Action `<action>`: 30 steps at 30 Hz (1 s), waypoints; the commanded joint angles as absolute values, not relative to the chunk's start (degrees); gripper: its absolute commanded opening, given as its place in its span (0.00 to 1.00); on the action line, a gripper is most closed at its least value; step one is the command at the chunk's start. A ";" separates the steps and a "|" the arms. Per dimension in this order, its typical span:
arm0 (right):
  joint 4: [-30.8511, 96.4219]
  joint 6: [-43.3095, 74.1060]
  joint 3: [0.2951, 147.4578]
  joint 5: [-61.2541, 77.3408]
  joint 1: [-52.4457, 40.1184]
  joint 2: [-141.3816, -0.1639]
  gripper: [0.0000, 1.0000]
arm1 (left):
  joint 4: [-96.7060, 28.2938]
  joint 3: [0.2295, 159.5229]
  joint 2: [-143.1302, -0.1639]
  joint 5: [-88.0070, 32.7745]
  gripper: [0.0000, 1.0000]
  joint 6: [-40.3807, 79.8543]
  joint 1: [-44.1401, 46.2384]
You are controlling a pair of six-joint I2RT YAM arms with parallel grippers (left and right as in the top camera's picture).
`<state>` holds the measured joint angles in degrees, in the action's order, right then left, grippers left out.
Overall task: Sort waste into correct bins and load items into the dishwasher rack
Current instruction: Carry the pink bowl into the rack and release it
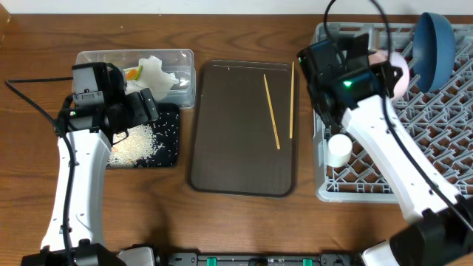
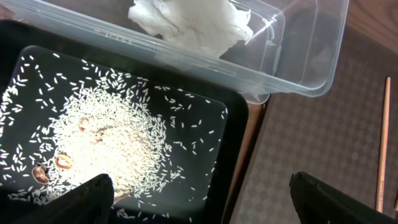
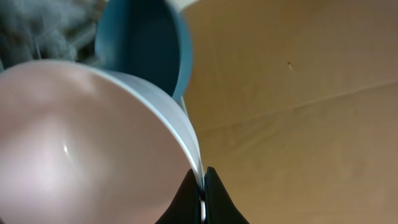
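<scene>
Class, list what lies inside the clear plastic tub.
Crumpled white tissue and a bit of an orange-green wrapper lie in the clear tub. The left arm covers the tub's left end, so anything there is hidden.

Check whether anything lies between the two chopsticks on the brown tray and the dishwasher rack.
Nothing lies on the table between the chopsticks and the rack. The right arm, its fingers shut on the white bowl, hangs over the rack's edge nearest them.

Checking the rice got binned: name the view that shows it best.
Left wrist: the rice is close up, grains distinct, in the black tray. Overhead shows only a small white patch; right wrist shows none.
</scene>
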<state>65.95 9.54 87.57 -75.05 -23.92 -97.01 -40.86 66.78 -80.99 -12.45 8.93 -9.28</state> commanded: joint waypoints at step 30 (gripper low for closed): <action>68.29 8.71 85.27 -72.58 -15.16 -106.52 0.01 | -40.91 67.09 -81.19 -11.92 0.93 8.16 -9.47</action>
<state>68.58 8.51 85.65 -71.33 -15.92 -106.19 -40.86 66.78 -80.99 -12.45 8.93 -9.28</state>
